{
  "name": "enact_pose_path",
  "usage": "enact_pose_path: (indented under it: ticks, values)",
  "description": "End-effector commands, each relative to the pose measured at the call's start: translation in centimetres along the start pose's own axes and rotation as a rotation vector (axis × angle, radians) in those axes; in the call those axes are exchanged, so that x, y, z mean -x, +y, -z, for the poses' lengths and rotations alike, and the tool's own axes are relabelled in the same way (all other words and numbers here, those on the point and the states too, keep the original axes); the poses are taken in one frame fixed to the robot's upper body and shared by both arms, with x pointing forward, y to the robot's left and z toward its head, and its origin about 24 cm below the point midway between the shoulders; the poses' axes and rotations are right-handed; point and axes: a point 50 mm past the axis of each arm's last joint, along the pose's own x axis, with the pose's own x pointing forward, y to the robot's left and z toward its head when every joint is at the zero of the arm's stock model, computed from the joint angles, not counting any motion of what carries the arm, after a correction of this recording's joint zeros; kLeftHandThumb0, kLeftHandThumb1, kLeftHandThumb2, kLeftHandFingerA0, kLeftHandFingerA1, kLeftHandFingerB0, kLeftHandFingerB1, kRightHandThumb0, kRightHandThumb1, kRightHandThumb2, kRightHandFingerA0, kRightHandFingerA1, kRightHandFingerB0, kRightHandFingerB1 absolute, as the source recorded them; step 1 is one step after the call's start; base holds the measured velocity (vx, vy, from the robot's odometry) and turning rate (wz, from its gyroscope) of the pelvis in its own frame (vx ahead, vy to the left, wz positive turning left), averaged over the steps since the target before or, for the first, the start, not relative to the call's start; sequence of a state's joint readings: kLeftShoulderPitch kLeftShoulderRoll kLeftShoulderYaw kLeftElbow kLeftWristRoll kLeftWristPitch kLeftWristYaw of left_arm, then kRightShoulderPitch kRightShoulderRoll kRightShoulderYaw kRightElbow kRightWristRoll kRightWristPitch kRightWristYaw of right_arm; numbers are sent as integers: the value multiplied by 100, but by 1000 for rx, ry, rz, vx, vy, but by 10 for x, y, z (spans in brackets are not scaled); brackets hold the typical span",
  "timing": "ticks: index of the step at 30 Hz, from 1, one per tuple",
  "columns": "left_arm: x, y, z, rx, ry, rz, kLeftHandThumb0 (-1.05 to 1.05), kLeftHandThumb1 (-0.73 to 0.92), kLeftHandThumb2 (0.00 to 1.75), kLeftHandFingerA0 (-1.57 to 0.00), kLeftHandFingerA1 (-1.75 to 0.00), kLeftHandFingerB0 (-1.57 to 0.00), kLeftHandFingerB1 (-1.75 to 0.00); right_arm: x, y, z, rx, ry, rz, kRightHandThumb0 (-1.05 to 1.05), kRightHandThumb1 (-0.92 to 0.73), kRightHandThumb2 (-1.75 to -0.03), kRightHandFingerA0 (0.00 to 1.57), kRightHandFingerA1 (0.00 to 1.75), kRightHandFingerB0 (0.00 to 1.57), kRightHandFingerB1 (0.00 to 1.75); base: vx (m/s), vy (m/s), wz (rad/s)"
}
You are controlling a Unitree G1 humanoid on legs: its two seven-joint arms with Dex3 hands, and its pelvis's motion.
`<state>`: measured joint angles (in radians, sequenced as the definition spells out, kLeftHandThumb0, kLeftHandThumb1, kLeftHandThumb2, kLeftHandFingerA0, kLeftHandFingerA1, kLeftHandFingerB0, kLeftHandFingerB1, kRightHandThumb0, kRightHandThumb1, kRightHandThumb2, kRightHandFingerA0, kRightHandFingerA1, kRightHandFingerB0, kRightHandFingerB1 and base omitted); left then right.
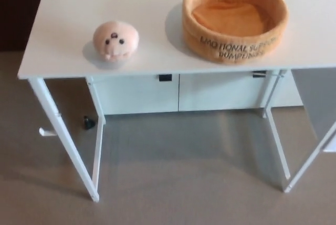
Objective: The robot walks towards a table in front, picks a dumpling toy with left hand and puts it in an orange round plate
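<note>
A pale pink dumpling toy (115,40) with a small face lies on the white table (68,4), near its front left part. To its right stands the orange round plate (234,19), a soft padded basket with black lettering on its side, nothing inside it. Neither of my hands shows in the head view.
The table's front edge (157,71) runs across the middle of the picture, with thin white legs (63,141) below it. White cabinets (178,92) stand behind, under the tabletop. Brown floor (173,183) fills the lower part. A small dark object (89,122) lies by the left legs.
</note>
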<state>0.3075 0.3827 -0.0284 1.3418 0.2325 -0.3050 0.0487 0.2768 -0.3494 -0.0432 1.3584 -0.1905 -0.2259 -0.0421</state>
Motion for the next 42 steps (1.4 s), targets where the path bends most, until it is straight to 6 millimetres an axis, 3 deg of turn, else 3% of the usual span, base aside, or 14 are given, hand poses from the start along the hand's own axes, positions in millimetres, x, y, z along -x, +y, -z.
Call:
enact_pose_path:
  ticks: [1,16,17,18,19,24,26,27,29,30,31,40,41,42]
  values:
    - [1,3,2,-20,6,-1,-35,59,58,-79,-69,-38,-33,0,-3,-1,-16,-3,0,-51,-54,-80,68,58,35,45,281,-99,54]
    - [1,4,3,-48,6,-2,-42,62,59,-80,-69,-39,-33,0,0,1,17,6,-2,-51,-54,-79,69,58,34,45,108,-2,-3]
    - [1,4,2,-49,2,0,-40,62,60,-80,-69,-39,-33,0,0,1,16,11,-2,-43,-63,-59,77,46,38,33,134,361,-2]
    - [1,4,2,-48,0,2,-40,62,60,-80,-69,-39,-33,0,1,2,21,15,-2,-43,-63,-59,77,46,38,33,129,360,3]
    - [1,5,2,-45,1,2,-40,62,59,-79,-63,-39,-33,0,1,2,11,15,-3,-50,-54,-81,74,60,33,45,106,127,4]
    - [1,5,3,-40,12,5,-40,61,58,-75,-58,-36,-32,1,1,3,-17,5,-3,-52,-54,-81,72,60,34,45,98,57,5]
    - [1,5,3,-33,11,5,-40,62,59,-77,-66,-38,-33,1,1,3,-12,4,-1,-50,-54,-80,74,60,33,45,115,-26,3]
    - [1,5,3,-34,9,4,-54,50,81,-72,-69,-31,-45,1,1,3,-8,6,0,-41,-64,-59,81,48,37,33,33,-84,11]
    - [1,5,3,-39,3,4,-42,62,60,-81,-72,-39,-33,1,0,3,-2,6,0,-42,-63,-59,78,48,40,34,84,-127,9]
    - [1,5,3,-42,0,4,-42,62,60,-81,-72,-39,-33,1,0,3,2,4,0,-42,-63,-59,78,48,40,34,103,-160,18]
    - [1,5,2,-41,1,3,-41,62,59,-78,-64,-38,-32,1,1,3,-2,6,-1,-50,-55,-81,72,60,38,47,108,-168,-36]
    - [0,6,2,-16,7,6,-43,59,58,-74,-59,-38,-33,1,1,3,7,12,-2,-52,-53,-80,71,60,37,46,48,-131,-1]
    - [0,5,2,-15,8,6,-51,49,78,-72,-69,-31,-44,1,2,3,9,11,-3,-49,-54,-81,72,60,41,48,-58,44,-8]
    - [0,5,2,-14,8,7,-51,49,78,-72,-69,-31,-44,1,2,3,11,10,-3,-49,-54,-81,72,60,41,48,23,84,-7]
